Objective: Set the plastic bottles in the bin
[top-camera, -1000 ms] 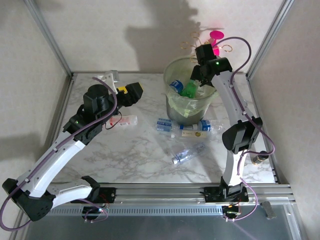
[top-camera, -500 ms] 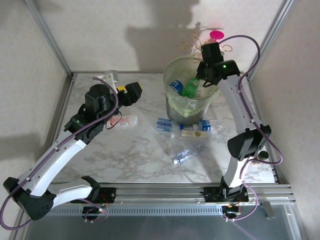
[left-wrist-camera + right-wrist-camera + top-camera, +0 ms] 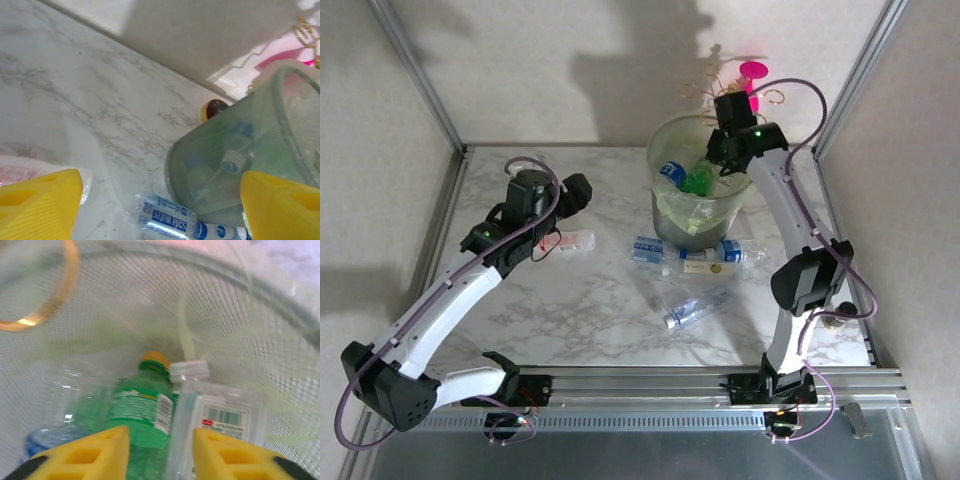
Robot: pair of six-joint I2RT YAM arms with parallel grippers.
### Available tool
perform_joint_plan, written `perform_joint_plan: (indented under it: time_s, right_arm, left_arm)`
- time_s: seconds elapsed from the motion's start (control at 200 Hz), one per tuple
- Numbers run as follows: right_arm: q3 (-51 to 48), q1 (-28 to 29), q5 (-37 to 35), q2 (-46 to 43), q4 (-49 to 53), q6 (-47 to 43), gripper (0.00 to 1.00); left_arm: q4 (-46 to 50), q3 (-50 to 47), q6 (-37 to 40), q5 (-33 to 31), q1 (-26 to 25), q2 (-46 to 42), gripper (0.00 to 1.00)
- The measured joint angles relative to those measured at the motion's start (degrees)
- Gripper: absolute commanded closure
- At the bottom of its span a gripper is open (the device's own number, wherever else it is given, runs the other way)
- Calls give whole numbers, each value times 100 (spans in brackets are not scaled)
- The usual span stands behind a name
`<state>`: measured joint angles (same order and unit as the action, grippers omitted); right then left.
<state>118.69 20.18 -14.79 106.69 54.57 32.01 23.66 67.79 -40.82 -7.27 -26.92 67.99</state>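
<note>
Marble tabletop, five bottles loose, bin part-filled

Nearest the arm bases, a clear bottle (image 3: 698, 308) lies on the table (image 3: 600, 300). Beyond it, at the bin's 6 o'clock, two blue-label bottles (image 3: 648, 248) and a white-label bottle (image 3: 715, 255) lie just beside its foot, with a red-label bottle (image 3: 570, 241) off at 8 o'clock. At the bin's 9 o'clock the left gripper (image 3: 575, 190) hangs with its fingers spread wide and empty. The bin (image 3: 695, 225) stands at the table's 1 o'clock, holding a green bottle (image 3: 140, 410), a white-capped bottle (image 3: 215, 415) and a blue-tinted bottle (image 3: 45, 447). Over its 1 o'clock side the right gripper (image 3: 720, 150) hovers, fingers parted, grasping nothing. Behind stands a pink-and-gold ornament (image 3: 752, 75).
</note>
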Motion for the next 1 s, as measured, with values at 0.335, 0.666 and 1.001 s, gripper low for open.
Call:
perform_joint_plan:
  time_s: [0.335,0.666,1.001]
  right_arm:
    - [-960,85,564,-2149,-898,-70,30]
    - [-1810,85,750,-2699,-931,-74,28]
    - [-1875,85,678,-2979,-632,-76,28]
  left_arm:
    - [654,-116,-2031,-70,802,645,0]
    - [640,-498,-3434,411,1322,1554,0]
    - [278,-636,-4068,872,1696,2911,0]
